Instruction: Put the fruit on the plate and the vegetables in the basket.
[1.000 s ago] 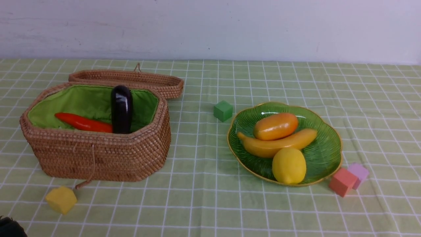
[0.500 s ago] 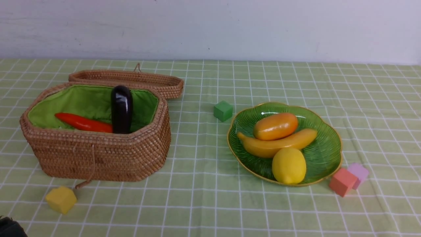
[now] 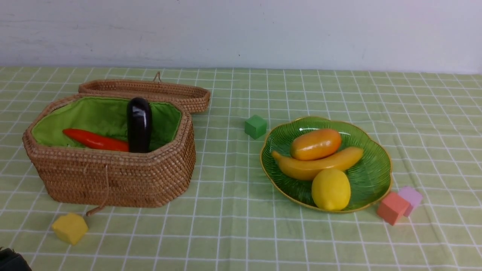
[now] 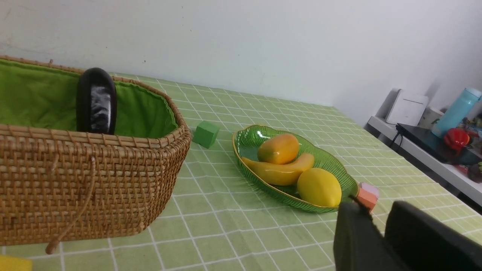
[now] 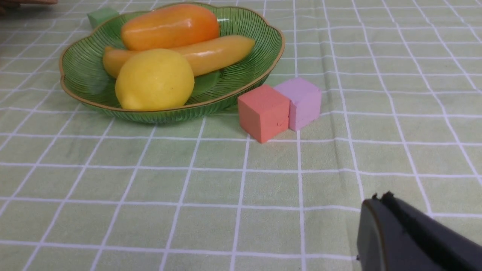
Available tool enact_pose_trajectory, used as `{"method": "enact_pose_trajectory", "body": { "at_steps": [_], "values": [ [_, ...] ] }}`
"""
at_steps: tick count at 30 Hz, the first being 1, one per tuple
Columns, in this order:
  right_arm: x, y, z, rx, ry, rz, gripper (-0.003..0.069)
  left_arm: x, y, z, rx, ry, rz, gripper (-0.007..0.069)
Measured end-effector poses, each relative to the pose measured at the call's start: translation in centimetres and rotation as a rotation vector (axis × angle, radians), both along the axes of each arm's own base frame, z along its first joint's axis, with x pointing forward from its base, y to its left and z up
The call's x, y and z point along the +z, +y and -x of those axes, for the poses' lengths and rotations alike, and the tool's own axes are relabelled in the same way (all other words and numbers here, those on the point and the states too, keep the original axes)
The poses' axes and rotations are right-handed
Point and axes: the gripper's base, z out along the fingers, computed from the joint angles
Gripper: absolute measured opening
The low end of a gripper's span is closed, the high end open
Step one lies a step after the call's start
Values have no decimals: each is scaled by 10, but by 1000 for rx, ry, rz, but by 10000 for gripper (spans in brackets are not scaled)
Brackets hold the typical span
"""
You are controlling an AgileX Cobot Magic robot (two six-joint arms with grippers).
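while eggplant (image 3: 139,126) shows | left gripper (image 4: 371,229) blurred, cropped

- Basket (image 3: 113,180): tan weave, bright green lining.
- Chili pepper: red.
- Eggplant (image 3: 139,126): dark purple.
- Plate (image 3: 371,180): green, ribbed pattern, gold rim.
- Lemon (image 3: 331,190): yellow.
- Mango (image 3: 316,144): orange-yellow.
- Banana (image 3: 320,165): yellow.
- Tablecloth (image 3: 233,233): green, white grid.

the left claw (image 4: 376,205) shows in its wrist view as two dark, blurred fingers, their tips a little apart with a gap between them, holding nothing. the right claw (image 5: 382,197) is shut, its dark fingers together and nothing gripped. in the front view, only a dark piece of the left arm (image 3: 13,260) pokes in at the near left corner; the right arm is out of that view.
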Motion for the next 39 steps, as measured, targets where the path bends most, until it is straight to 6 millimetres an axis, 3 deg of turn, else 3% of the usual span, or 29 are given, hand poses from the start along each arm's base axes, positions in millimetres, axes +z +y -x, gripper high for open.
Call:
{"method": "enact_pose_trajectory", "body": {
  "at_steps": [24, 30, 34, 39],
  "values": [
    [0, 0, 0, 0, 2, 5, -1, -4, -1, -1, 0, -4, -3, 143],
    [0, 0, 0, 0, 3, 8, 5, -28, -2, -11, 136, -1, -40, 111],
    [0, 0, 0, 0, 3, 9, 9, -53, 1, -19, 281, -18, -86, -14],
    [0, 0, 0, 0, 3, 9, 15, -74, 5, -24, 373, 16, -159, -13]
  ]
}}
